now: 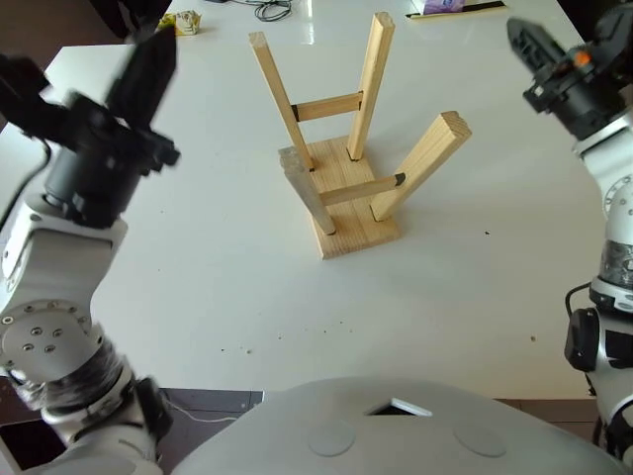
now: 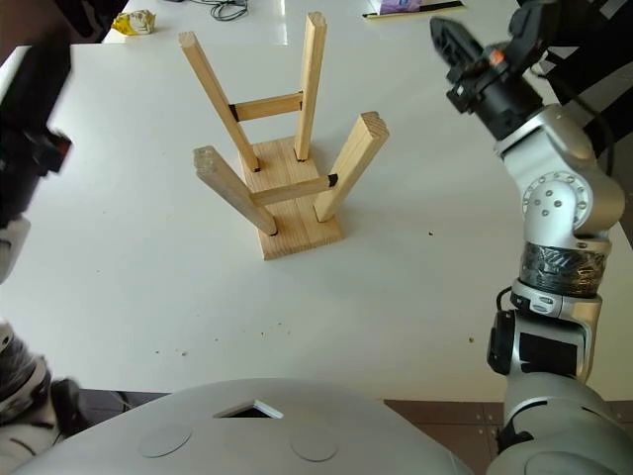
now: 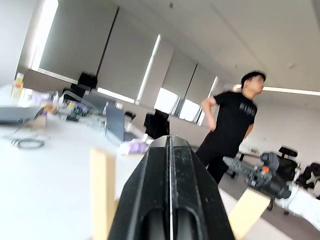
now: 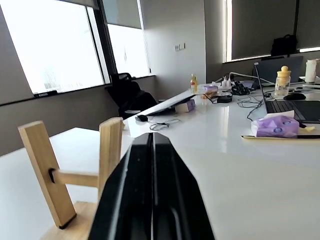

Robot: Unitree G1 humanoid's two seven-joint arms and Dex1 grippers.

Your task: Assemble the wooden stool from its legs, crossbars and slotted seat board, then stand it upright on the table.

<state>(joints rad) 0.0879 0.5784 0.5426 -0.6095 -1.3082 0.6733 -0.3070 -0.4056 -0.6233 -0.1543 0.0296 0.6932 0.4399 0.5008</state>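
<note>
On the white table (image 1: 198,267), your left gripper (image 3: 170,142) and right gripper (image 4: 152,136) hang raised, fingers pressed together, holding nothing. The stool (image 1: 341,188) rests upside down, legs up, at 3 o'clock from the left, 8 o'clock from the right.

Yellow wrapper (image 1: 186,22), black cables (image 1: 272,10) and purple pack (image 4: 275,126) along the far edge

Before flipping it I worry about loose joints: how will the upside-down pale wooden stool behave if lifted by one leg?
The pale wooden stool looks stiff and probably light. Its legs splay unevenly, the thick near-right leg most, so a joint may be loose and pull out. Pushed, it should slide on its flat seat board rather than tip.
</note>
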